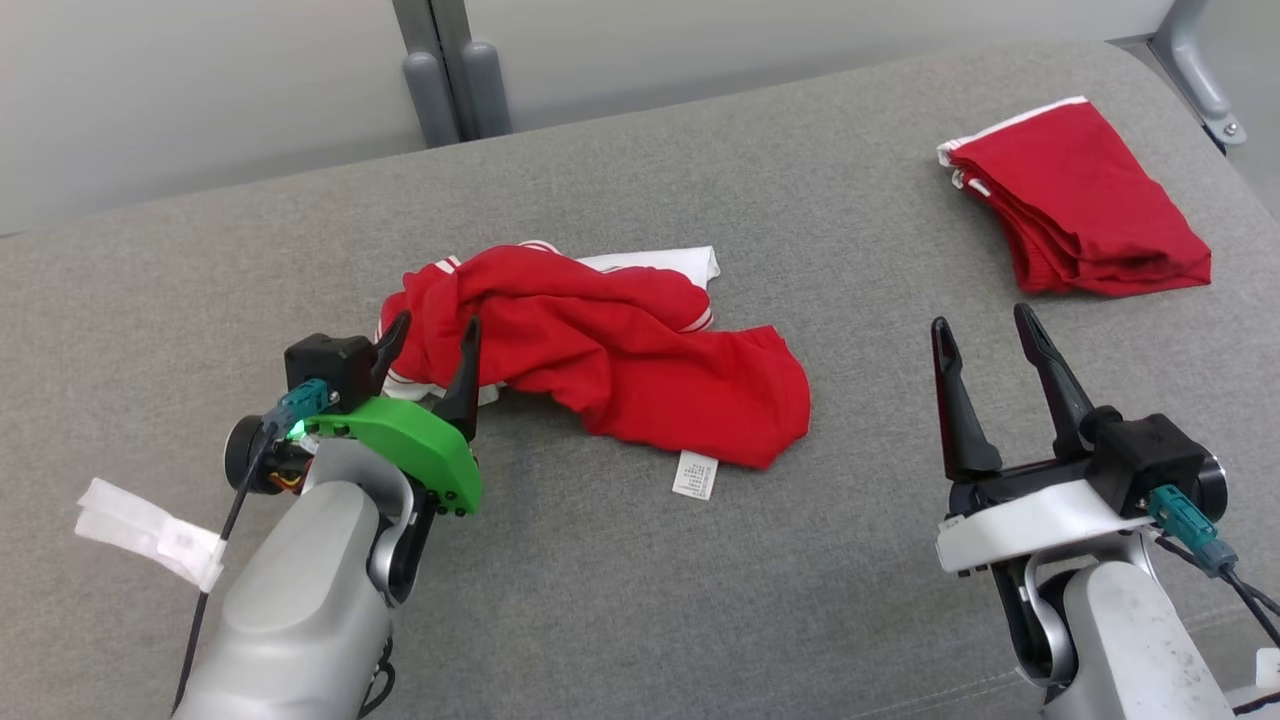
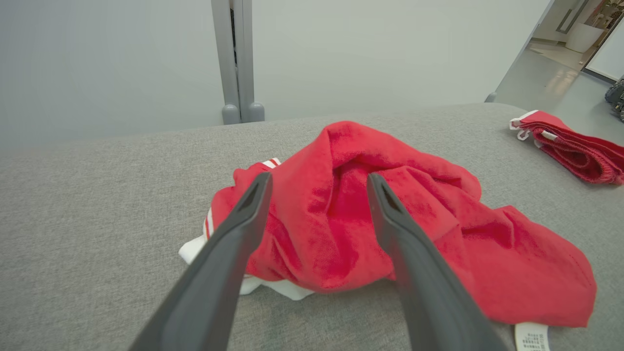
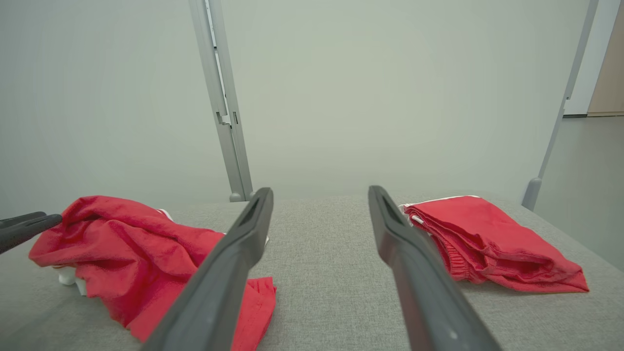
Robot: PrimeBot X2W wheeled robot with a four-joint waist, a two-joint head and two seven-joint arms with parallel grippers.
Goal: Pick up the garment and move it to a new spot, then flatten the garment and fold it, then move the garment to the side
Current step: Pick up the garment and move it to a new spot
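Head view: the crumpled red garment (image 1: 610, 350) is seen at the centre of the grey padded surface (image 1: 700, 620), with a white label (image 1: 695, 474) at its 6 o'clock edge. The left gripper (image 1: 435, 322) is placed at the garment's 9 o'clock edge, fingers spread wide, nothing clamped; contact with the cloth cannot be told. The right gripper (image 1: 980, 318) is found at 4 o'clock, spread wide, empty, apart from the cloth. A folded red garment (image 1: 1085, 215) is noted at 2 o'clock, a white strip (image 1: 150, 530) at 8 o'clock.
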